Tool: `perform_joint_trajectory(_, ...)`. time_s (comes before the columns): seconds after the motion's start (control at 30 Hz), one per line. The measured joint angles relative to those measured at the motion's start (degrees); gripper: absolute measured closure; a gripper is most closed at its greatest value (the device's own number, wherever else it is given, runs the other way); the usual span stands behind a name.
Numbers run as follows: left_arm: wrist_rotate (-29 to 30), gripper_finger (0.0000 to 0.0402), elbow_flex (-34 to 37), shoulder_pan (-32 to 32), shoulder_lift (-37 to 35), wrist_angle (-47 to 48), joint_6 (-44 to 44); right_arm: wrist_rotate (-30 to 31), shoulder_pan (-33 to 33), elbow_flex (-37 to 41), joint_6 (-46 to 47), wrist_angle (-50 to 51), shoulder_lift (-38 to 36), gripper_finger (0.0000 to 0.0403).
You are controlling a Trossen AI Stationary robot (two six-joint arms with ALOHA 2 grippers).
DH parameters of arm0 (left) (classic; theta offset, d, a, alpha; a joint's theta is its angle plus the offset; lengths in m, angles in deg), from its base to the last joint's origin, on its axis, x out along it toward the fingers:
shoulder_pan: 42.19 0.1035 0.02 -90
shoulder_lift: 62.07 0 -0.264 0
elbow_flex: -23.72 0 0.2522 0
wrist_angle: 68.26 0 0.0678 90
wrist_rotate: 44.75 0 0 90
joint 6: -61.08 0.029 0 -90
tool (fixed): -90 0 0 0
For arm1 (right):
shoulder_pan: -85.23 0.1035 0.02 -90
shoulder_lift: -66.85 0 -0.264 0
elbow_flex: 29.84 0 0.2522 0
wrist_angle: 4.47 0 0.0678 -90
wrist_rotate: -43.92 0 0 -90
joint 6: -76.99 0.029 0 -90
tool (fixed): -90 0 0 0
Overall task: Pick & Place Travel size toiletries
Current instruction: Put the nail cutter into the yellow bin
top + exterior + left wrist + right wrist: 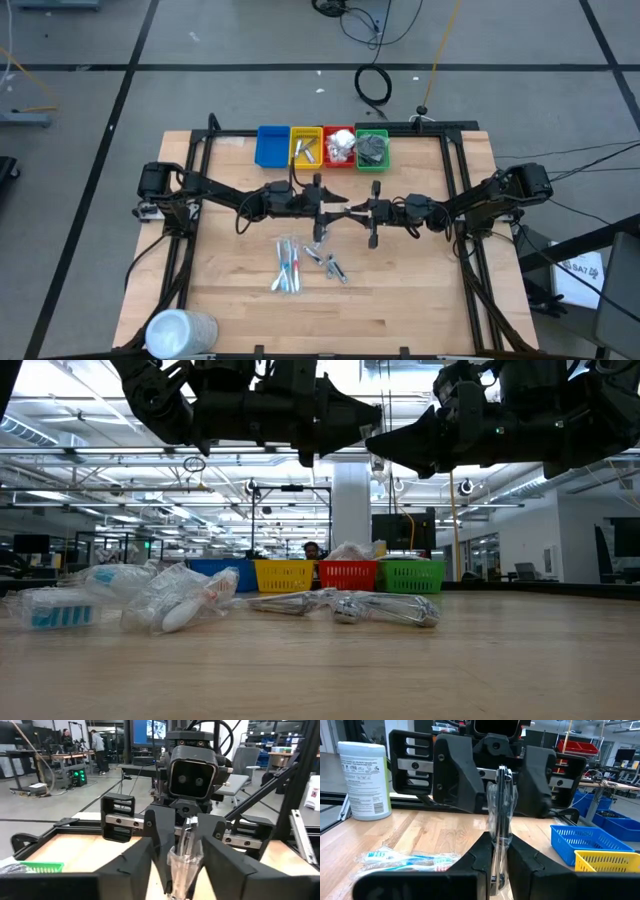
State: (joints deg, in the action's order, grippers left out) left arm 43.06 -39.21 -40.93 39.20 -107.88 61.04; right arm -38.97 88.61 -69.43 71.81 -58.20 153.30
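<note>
- right gripper is clamped shut on a clear-wrapped stick, held level in the air over the middle of the table, well above the wood
- left gripper sits nose to nose with it, fingers spread either side of the same stick and not pinching it, so it looks like a mid-air handoff
- biggest risk imo: the right one lets go while the left one is open, and the stick drops onto the table
- the wrapper is slick and floppy, so if the left only catches loose film, I'd expect the stick to slide out or swing on the way to the bins
- if both pinch and then pull apart, the wrap could tear or twist
- the two grippers are really close, so a small misalignment could knock fingers together
- a dropped stick might land in the pile of wrapped sticks and silver tubes just below and scatter them, making later picks harder
- which bin it belongs in I can't tell; the blue bin looks empty, so a wrong drop is possible too
</note>
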Motion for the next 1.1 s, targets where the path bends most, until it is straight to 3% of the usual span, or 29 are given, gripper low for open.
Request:
perform_joint_trajectory(0.27,2.36,0.0173,0.0,0.0,0.0,-0.24,0.25,0.0,0.0,0.0,0.0,0.0,0.0,0.0376)
perform_joint_trajectory(0.6,2.21,0.0193,-0.1,-0.04,0.71,-0.82,0.25,0.02,0.0,0.0,-0.01,-0.02,0.0,0.0376)
perform_joint_trajectory(0.87,-2.27,0.0203,-8.45,0.05,8.84,-0.23,-0.15,0.04,0.05,0.07,-0.03,0.83,0.04,0.0376)
perform_joint_trajectory(1.1,-3.96,0.0198,-8.68,0.59,5.12,7.3,1.81,0.24,0.63,0.02,-0.09,0.11,0.03,0.0376)
